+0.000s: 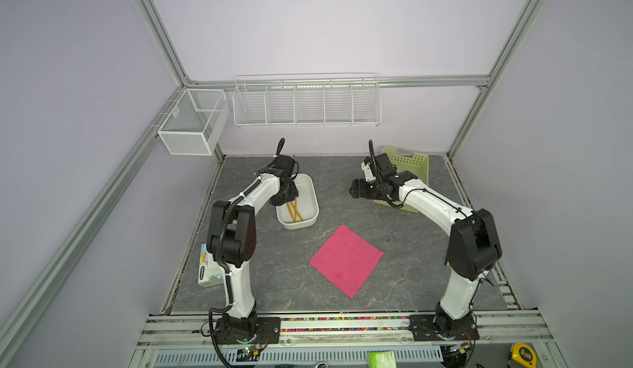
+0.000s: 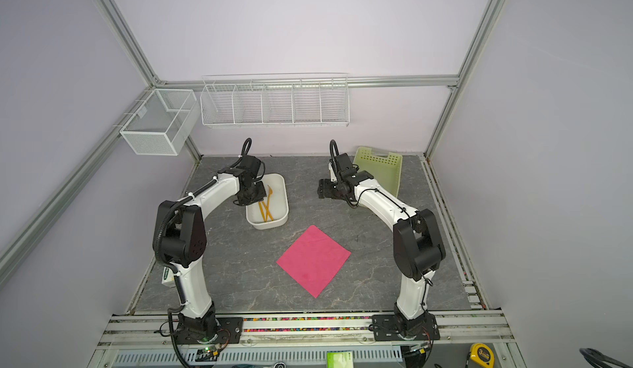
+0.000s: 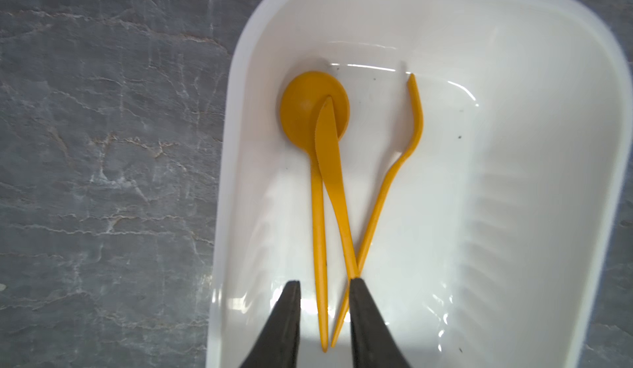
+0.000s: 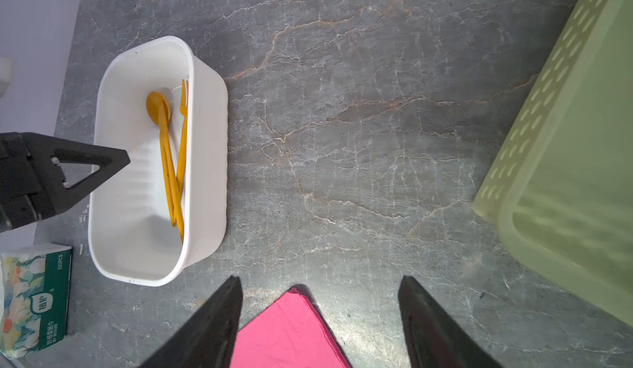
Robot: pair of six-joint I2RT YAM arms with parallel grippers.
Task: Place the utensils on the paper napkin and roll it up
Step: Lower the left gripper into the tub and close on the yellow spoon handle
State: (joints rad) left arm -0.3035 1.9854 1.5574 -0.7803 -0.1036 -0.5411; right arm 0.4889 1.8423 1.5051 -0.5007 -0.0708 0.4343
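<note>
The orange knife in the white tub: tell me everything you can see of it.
The knife is a slim, flat, one-piece orange utensil that looks like plastic, with fine serrations along one edge. It lies in the white tub, blade tip resting over the spoon bowl, handle crossing the fork handle. Its handle end is hidden behind a finger of the left gripper; contact unclear.

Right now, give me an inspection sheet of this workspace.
surface: table, grey, veined.
job's things: spoon, knife, fork lie in tub, knife tip over spoon bowl; napkin flat on table, bare.
clutter: tissue box by left arm; green basket at far right.
grippers: left gripper in tub, jaws narrowly apart astride the handles; right gripper open above table.
cables: hose along each arm.
surroundings: wire rack, mesh basket on walls; tape measure past front rail.
</note>
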